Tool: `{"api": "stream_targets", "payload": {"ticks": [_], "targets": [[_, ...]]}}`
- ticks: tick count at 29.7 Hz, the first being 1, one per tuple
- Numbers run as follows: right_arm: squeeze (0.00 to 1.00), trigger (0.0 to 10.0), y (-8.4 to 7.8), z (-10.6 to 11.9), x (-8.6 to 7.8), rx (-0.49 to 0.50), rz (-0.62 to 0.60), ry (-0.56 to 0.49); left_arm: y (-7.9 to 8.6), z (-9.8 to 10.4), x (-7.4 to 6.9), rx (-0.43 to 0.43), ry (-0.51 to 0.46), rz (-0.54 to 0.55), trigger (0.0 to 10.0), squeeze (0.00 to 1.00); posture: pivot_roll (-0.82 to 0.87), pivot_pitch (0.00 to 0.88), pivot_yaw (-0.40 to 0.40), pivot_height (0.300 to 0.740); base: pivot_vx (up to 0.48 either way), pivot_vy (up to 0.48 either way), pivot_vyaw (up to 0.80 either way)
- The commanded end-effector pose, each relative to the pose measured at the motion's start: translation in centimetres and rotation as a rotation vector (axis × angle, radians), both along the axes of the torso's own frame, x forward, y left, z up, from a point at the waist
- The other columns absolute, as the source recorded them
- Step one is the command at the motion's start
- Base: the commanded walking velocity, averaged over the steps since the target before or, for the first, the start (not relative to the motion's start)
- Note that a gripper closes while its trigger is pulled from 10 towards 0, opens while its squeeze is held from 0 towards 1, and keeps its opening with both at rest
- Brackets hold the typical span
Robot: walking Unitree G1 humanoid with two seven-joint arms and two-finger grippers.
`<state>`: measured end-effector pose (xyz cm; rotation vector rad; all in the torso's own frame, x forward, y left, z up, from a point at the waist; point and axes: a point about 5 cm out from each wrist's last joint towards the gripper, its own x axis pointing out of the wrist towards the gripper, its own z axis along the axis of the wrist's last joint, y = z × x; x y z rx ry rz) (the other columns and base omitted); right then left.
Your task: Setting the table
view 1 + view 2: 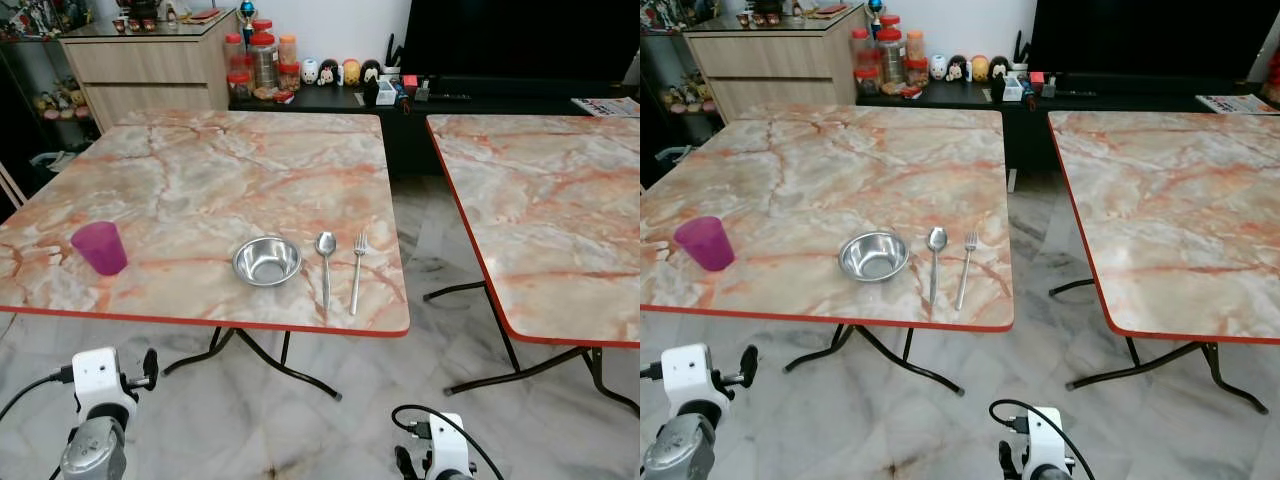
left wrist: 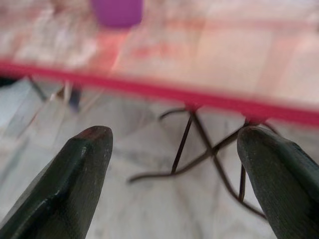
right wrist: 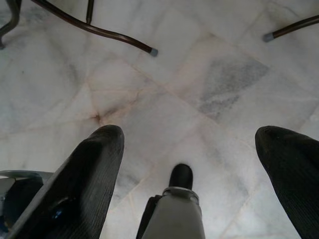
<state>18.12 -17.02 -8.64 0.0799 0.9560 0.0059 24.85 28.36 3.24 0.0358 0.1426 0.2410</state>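
Steel spoon and fork, handles toward table edge

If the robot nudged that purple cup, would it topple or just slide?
The purple cup looks like thin plastic, so probably light. It narrows toward its base, so a high push might tip it. The marble-look table seems glossy, so a low nudge would likely slide it. Both grippers hang open below the table edge.

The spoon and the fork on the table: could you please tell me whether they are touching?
Apart. In the left eye view the spoon and the fork lie side by side, with a strip of bare marble tabletop between them along their whole length.
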Motion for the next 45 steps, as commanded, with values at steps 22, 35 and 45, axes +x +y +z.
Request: {"api": "stream_targets", "payload": {"ticks": [22,35,45], "targets": [[0.0,10.0,0.1,0.1,0.3,0.003,-0.008,-0.009,-7.2,9.7,8.3,-0.021,-0.212,-0.343,10.0,0.0,0.02,0.0,-0.004,0.74,0.0,0.0,0.0],[0.0,10.0,-0.1,0.2,0.3,0.002,-0.042,-0.013,-13.4,11.7,13.2,-0.078,-0.073,-0.424,10.0,0.0,-0.02,0.0,0.018,0.74,0.0,0.0,0.0],[0.0,10.0,-0.2,0.1,0.2,0.002,-0.049,-0.008,-12.7,10.2,13.7,0.027,0.074,-0.362,10.0,0.0,-0.02,0.0,0.018,0.74,0.0,0.0,0.0]]}}
